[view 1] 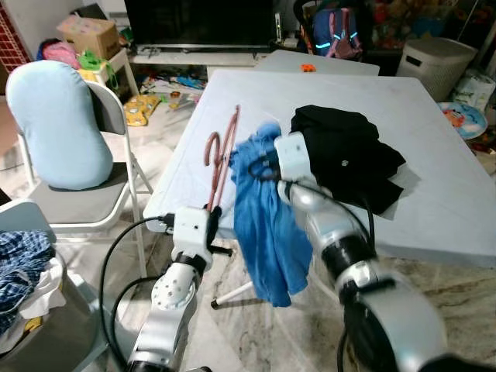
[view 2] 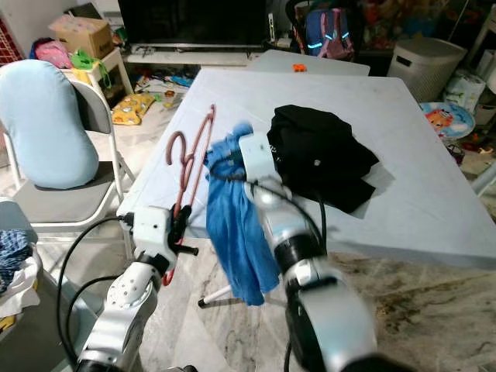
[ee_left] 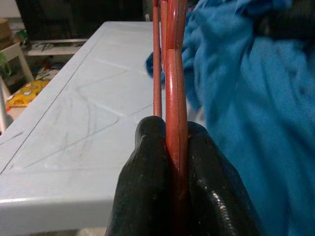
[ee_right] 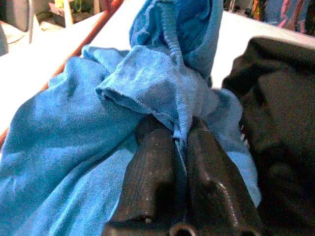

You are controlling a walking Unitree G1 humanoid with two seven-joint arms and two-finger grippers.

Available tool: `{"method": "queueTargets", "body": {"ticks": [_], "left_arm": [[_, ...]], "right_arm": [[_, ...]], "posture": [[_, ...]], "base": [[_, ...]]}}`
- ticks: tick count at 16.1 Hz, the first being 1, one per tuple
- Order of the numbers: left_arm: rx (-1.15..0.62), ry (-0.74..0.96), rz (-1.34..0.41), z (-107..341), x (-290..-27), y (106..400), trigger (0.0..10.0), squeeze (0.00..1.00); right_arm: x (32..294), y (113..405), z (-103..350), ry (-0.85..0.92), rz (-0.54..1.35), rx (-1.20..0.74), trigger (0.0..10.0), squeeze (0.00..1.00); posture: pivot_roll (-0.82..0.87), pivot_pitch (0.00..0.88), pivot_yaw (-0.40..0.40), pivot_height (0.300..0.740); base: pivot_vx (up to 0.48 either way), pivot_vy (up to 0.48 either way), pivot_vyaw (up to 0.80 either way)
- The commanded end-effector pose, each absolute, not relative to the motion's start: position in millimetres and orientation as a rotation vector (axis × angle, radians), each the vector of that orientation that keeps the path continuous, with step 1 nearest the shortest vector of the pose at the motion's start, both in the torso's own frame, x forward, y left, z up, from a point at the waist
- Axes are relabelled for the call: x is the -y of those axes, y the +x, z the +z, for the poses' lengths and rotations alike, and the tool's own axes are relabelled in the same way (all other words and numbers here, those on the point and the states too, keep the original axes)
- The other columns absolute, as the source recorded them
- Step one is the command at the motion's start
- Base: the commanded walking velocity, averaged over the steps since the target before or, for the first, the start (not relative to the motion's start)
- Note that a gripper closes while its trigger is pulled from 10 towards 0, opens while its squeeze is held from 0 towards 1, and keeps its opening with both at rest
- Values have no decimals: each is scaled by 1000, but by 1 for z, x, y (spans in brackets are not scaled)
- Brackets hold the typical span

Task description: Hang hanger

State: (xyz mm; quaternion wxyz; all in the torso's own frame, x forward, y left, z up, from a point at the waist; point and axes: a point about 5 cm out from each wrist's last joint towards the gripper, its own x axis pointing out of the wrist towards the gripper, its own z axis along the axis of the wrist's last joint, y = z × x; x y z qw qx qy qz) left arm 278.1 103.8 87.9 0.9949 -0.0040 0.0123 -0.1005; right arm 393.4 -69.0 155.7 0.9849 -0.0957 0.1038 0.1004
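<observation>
Hanger (view 1: 223,159), red, lies at frame centre-left over the pale desk (view 1: 434,178) edge, its lower end clamped in the left pincer (ee_left: 176,147). Right pincer (ee_right: 179,147) is closed on a blue garment (view 1: 267,225). Dressing the hanger seems underway; next, thread hanger into cloth. Black clothing (view 1: 349,155) sits beside; cluttered room, chair (view 1: 93,194) left.

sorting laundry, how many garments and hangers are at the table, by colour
blue garment: 1, pinched in the right gripper
black garment: 1, lying on the table
red hanger: 1, clamped in the left gripper
total: 3
</observation>
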Motion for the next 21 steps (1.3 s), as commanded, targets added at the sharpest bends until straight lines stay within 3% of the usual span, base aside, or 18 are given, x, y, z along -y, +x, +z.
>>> {"method": "queueTargets", "body": {"ticks": [1, 4, 8, 11, 12, 13, 15, 16, 19, 21], "left_arm": [[2, -2, -182, 94, -105, 277, 10000, 0], [7, 1, -141, 94, -111, 274, 10000, 0], [33, 10, -117, 98, -112, 271, 10000, 0], [27, 8, -114, 97, -111, 269, 10000, 0], [24, 10, -114, 96, -112, 269, 10000, 0], [24, 11, -116, 96, -112, 269, 10000, 0], [22, 11, -124, 96, -111, 271, 10000, 0], [21, 11, -126, 96, -110, 271, 10000, 0], [18, 10, -143, 95, -107, 273, 10000, 0], [20, 13, -151, 96, -108, 275, 10000, 0]], "right_arm": [[74, 406, 185, -174, 151, -134, 0, 0], [86, 424, 261, -149, 41, 67, 0, 0], [93, 422, 357, -88, -40, 361, 0, 0], [93, 422, 362, -83, -21, 394, 0, 0], [90, 424, 343, -119, 19, 348, 1490, 0], [87, 426, 316, -186, 60, 272, 9451, 0], [78, 424, 260, -245, 222, 107, 10000, 0], [76, 422, 248, -250, 264, 70, 10000, 1000], [89, 404, 174, -279, 454, -93, 10000, 1000], [108, 398, 153, -308, 419, -113, 10000, 1000]], "posture": [[39, 19, -27, 740], [66, 22, -52, 740], [83, 25, -71, 740], [83, 27, -72, 740], [83, 27, -72, 740], [78, 29, -66, 740], [69, 30, -58, 740], [65, 29, -56, 740], [51, 26, -40, 740], [45, 19, -29, 740]], "base": [[0, 0, 0], [0, 0, 0], [0, 0, 0], [0, 0, 0], [0, 0, 0], [0, 0, 0], [0, 0, 0], [0, 0, 0], [0, 0, 0], [0, 0, 0]]}}
